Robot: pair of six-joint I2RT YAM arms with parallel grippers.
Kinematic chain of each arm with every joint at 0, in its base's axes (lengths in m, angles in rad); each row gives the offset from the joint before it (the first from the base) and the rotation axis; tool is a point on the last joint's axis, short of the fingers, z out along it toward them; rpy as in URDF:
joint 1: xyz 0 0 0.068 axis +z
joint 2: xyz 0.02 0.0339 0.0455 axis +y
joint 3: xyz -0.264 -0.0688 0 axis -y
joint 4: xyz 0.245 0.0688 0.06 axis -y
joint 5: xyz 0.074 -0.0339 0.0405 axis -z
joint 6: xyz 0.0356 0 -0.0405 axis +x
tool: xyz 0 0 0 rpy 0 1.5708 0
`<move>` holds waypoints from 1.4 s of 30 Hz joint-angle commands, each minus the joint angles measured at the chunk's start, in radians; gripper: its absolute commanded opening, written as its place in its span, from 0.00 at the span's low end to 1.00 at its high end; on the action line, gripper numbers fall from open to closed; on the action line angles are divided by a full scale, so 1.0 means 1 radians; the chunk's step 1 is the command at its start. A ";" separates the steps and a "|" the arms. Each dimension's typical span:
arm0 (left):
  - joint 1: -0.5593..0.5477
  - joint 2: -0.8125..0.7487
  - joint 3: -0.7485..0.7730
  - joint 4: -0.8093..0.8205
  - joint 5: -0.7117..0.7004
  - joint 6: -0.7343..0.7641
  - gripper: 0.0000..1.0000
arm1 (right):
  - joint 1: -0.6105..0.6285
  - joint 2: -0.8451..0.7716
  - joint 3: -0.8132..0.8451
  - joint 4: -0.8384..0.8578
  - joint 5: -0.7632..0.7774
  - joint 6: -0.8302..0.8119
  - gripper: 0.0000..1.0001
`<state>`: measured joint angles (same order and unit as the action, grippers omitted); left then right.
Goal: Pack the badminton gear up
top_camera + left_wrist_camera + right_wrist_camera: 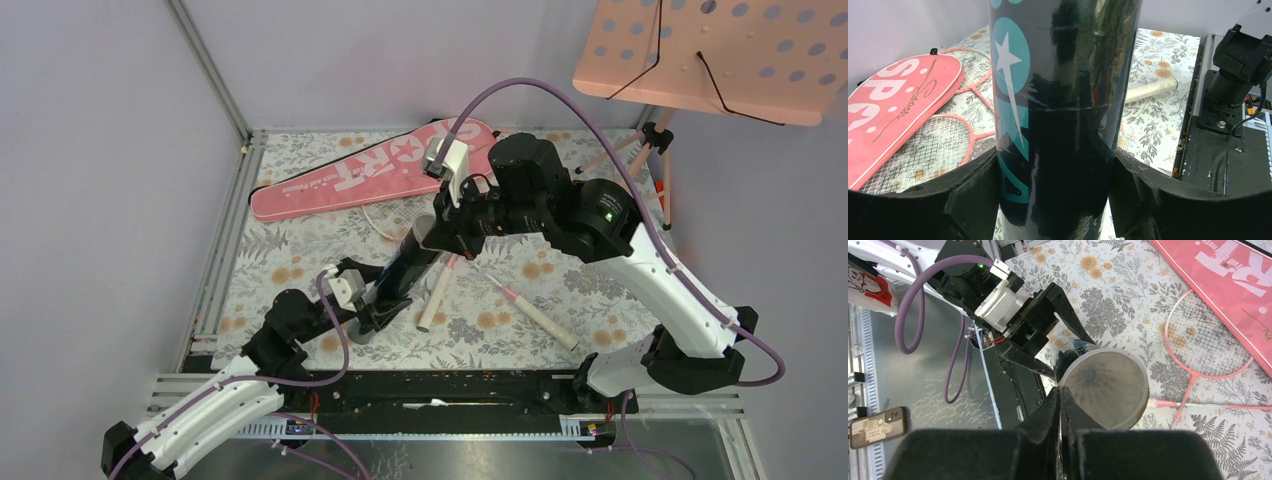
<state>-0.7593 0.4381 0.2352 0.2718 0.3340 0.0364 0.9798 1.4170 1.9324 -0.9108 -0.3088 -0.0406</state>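
Observation:
A black tube with teal star print stands tilted over the floral mat, and my left gripper is shut on its lower part, one finger on each side. From above, the tube leans up to the right toward my right gripper. The right gripper is shut, its tips pinching the rim of the tube's translucent lid. Two pink rackets lie beside the pink SPORT bag; their pale handles point to the near edge.
The pink perforated music stand on tripod legs stands at the back right. The black base rail runs along the near edge. A phone lies on the metal surface beside the mat. Grey walls enclose the back and left.

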 commanded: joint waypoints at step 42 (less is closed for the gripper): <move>0.000 -0.036 0.006 0.116 0.029 0.018 0.22 | -0.009 0.101 0.158 -0.098 -0.028 0.024 0.83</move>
<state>-0.7593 0.4198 0.2352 0.2722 0.3370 0.0448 0.9794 1.5124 2.0911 -1.0157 -0.3332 -0.0212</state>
